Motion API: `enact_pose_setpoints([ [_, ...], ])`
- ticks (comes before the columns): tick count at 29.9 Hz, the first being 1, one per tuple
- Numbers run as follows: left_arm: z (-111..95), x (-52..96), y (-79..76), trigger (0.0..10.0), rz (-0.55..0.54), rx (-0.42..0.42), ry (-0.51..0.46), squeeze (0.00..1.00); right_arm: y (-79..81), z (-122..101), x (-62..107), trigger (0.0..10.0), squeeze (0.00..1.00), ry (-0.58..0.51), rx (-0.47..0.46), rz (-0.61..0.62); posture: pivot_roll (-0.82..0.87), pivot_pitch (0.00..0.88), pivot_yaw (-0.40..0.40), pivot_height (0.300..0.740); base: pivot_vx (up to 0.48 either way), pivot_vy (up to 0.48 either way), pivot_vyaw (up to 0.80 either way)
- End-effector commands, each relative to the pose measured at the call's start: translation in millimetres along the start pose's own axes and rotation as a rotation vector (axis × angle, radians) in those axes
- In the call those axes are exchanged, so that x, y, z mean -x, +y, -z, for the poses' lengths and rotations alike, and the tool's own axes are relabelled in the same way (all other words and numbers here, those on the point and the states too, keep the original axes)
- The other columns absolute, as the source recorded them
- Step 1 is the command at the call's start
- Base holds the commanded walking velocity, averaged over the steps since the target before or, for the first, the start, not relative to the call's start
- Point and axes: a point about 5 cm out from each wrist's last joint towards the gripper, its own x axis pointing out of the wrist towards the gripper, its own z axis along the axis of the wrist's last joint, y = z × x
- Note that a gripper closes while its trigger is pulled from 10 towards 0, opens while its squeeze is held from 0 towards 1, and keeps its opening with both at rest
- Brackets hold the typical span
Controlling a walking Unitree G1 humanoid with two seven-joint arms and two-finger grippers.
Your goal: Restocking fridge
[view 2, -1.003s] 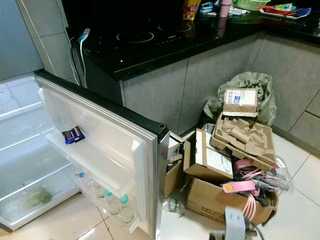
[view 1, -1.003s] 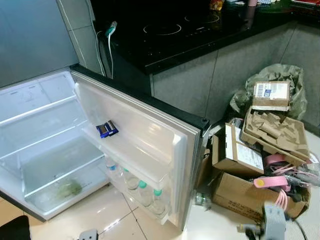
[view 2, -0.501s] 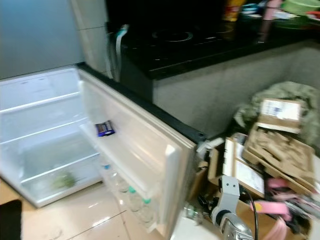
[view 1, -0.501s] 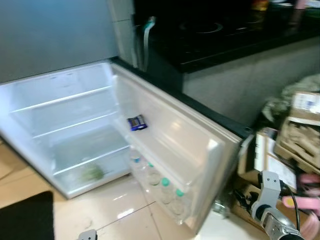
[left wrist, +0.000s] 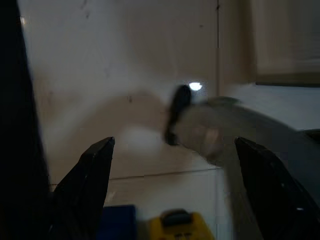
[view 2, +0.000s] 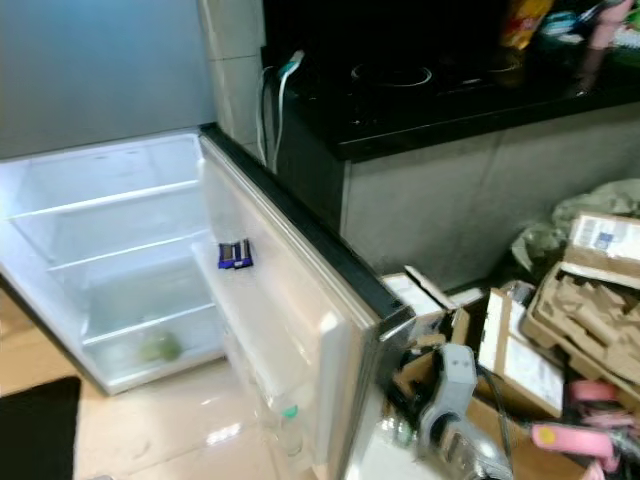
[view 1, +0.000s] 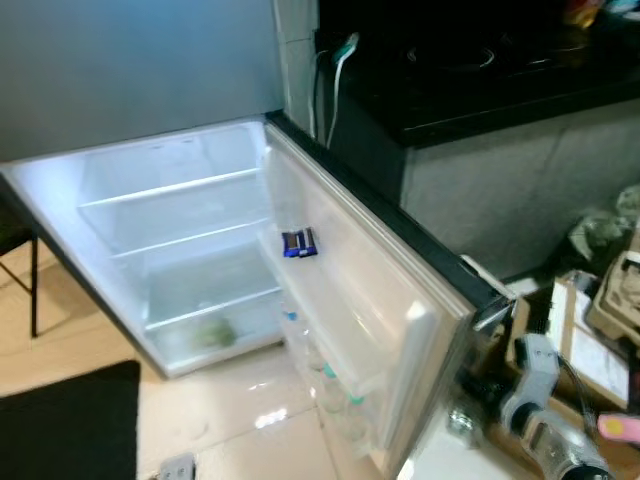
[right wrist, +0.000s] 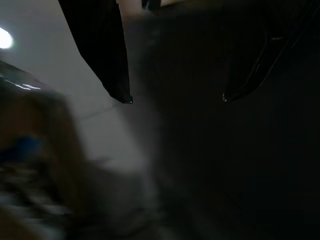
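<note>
Our left gripper (left wrist: 172, 150) hangs with its black fingers spread wide and empty above the pale glossy floor tiles (view 1: 240, 400); our right gripper (right wrist: 175, 99) is likewise parted, holding nothing, low beside the brown cardboard boxes (view 2: 560, 330). The small silver-grey fridge (view 1: 180, 240) stands open, its glass shelves bare but for something green at the bottom. Teal-capped clear bottles (view 1: 340, 385) sit in the door rack, so we judge restocking about done. A black countertop (view 2: 430, 90) runs behind.
</note>
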Motion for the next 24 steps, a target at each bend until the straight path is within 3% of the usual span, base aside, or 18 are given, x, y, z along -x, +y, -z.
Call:
enact_pose_setpoints([
  [1, 5.7, 1.3, 1.1, 10.0, -0.005, 0.000, 0.020, 0.00, 11.1, -2.6, -7.4, 10.0, 0.00, 0.008, 0.002, -0.094, -0.05, 0.000, 0.001, 0.740, 0.000, 0.000, 0.74],
  [5, 5.7, 1.1, 0.5, 10.0, -0.003, -0.003, 0.021, 0.00, 27.7, 2.2, -11.8, 10.0, 0.00, 0.058, -0.005, -0.285, -0.05, 0.000, 0.002, 0.740, 0.000, 0.000, 0.74],
  [6, 5.7, 1.1, 0.5, 10.0, -0.003, -0.003, 0.021, 0.00, 27.7, 2.2, -11.8, 10.0, 0.00, 0.058, -0.005, -0.285, -0.05, 0.000, 0.002, 0.740, 0.000, 0.000, 0.74],
  [9, 6.1, 1.0, 0.1, 10.0, -0.001, -0.006, 0.023, 0.00, 55.7, 8.2, -15.6, 10.0, 0.00, 0.119, -0.011, -0.593, -0.05, 0.000, 0.002, 0.740, 0.000, 0.000, 0.21],
  [13, 6.3, 0.9, -0.2, 10.0, 0.001, -0.008, 0.025, 0.00, 70.6, 7.3, -18.0, 10.0, 0.00, 0.131, 0.006, -0.736, -0.05, 0.000, 0.002, 0.740, 0.000, 0.000, 0.00],
  [18, 6.3, 0.7, -0.9, 10.0, 0.003, -0.011, 0.025, 0.00, 70.1, 1.0, -24.4, 10.0, 0.00, 0.100, 0.016, -0.662, -0.05, 0.000, 0.000, 0.740, 0.000, 0.000, 0.00],
  [21, 6.6, 0.6, -1.4, 10.0, 0.003, -0.012, 0.027, 0.00, 52.6, 1.7, -28.2, 10.0, 0.00, 0.106, 0.069, -0.380, -0.05, 0.000, -0.002, 0.740, 0.000, 0.000, 0.00],
  [24, 7.2, 0.5, -1.7, 10.0, 0.003, -0.015, 0.029, 0.00, 40.6, 6.9, -25.5, 10.0, 0.00, 0.141, 0.080, -0.237, -0.05, 0.000, -0.002, 0.740, 0.000, 0.000, 0.00],
])
